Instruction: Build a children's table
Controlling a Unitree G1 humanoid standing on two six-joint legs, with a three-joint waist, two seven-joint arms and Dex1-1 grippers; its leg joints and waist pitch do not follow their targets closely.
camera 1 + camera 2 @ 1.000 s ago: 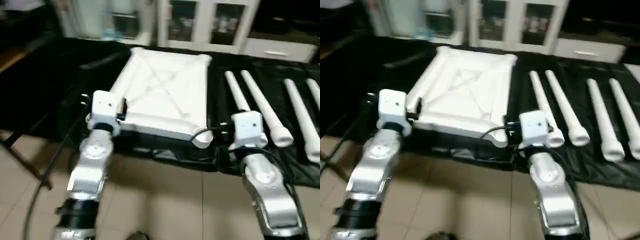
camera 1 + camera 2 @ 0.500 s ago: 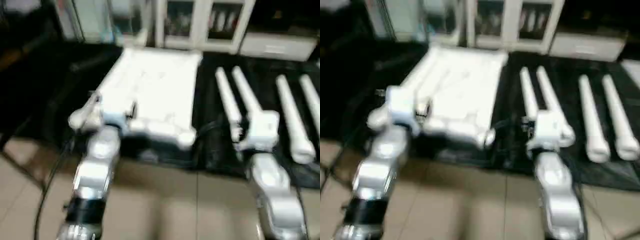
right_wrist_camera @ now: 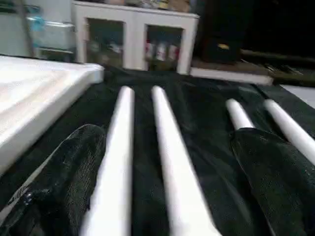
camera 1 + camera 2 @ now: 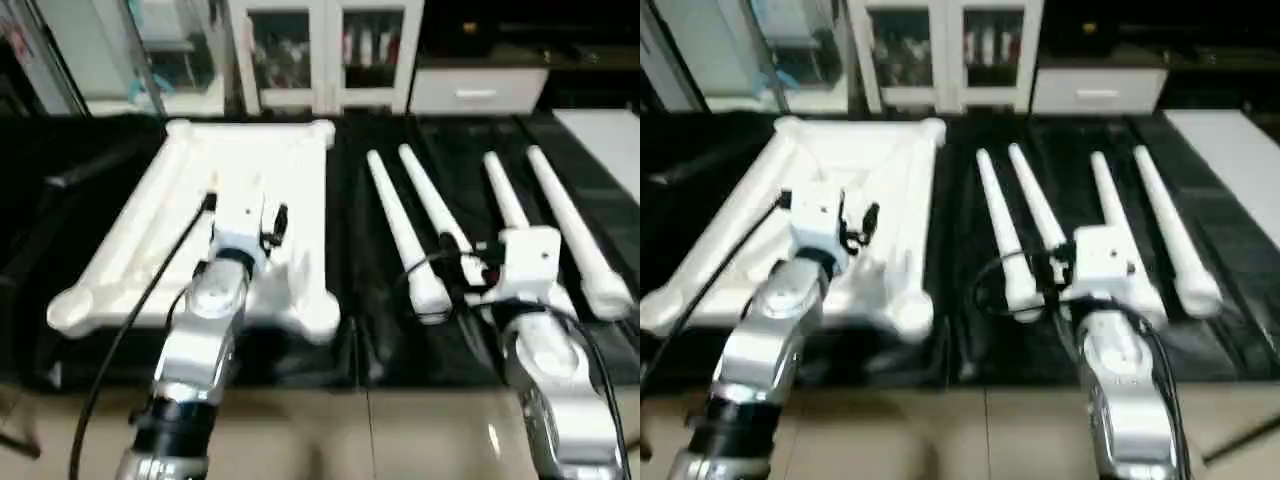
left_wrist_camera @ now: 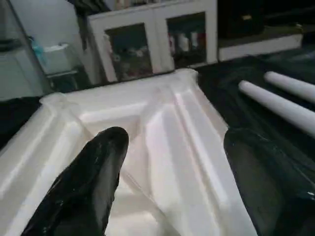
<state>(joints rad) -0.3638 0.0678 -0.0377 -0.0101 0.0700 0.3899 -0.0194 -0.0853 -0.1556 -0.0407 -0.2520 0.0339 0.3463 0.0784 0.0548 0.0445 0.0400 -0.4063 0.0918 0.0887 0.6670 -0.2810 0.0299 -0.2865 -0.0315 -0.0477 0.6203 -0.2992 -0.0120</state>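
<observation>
The white tabletop [image 4: 190, 215] lies ribbed side up on the left part of the black-covered work surface [image 4: 350, 250], its round corner sockets showing. Four white tapered legs [image 4: 400, 235] lie side by side to its right, apart from it. The left gripper [image 5: 172, 162] hovers over the tabletop, fingers spread and empty. The right gripper [image 3: 167, 162] hangs above the two nearer legs, fingers also spread, grasping nothing. White glass-fronted cabinets [image 4: 325, 50] stand behind.

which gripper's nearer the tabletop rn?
Left. The left gripper hangs open right over the tabletop and its ribbed underside. The right gripper is open off to the side, over the legs on the black work surface.
</observation>
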